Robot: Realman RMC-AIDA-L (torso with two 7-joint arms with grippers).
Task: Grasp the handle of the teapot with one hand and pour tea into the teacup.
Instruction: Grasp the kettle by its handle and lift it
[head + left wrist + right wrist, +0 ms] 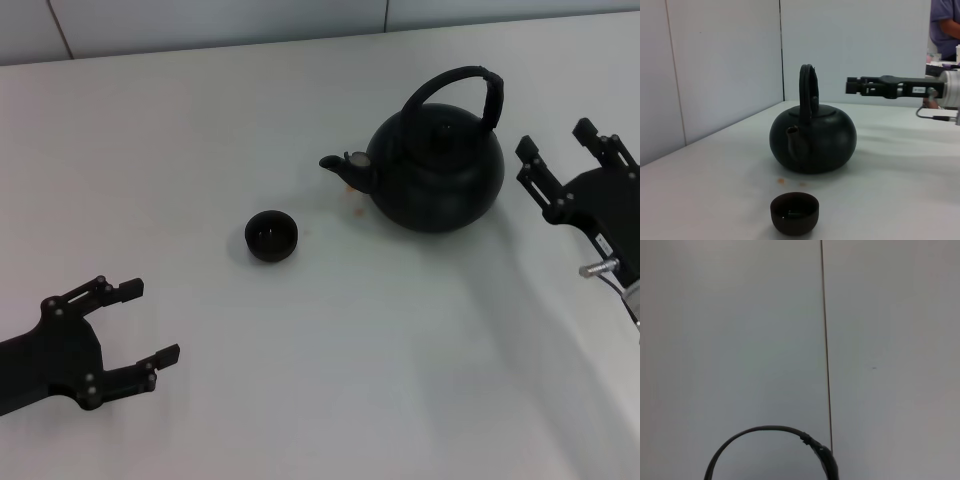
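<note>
The teapot (437,170) stood on the white table (300,380) toward two o'clock in the head view, its short spout pointing to nine o'clock. The teacup (271,236) sat apart from it, at about eight o'clock from the spout, with a few small orange specks (352,200) on the table between them.

The right gripper (562,155) hung at three o'clock from the pot, just beside it but not touching, jaws spread wide and empty, aimed toward the handle (455,88). The left wrist view showed it level with the upper part of the hoop. The left gripper (140,325) waited at seven o'clock, well apart from the cup, jaws released and holding nothing.

The pot looked like cast iron: heavy, rigid, and matte enough not to slip much. The best hold was probably the thicker wrapped band down the right side of the handle. A grip lower on the thin side of the hoop might let the pot swing. The cup was small and light, so it could be knocked aside easily, and the pour would need a slow tilt.
</note>
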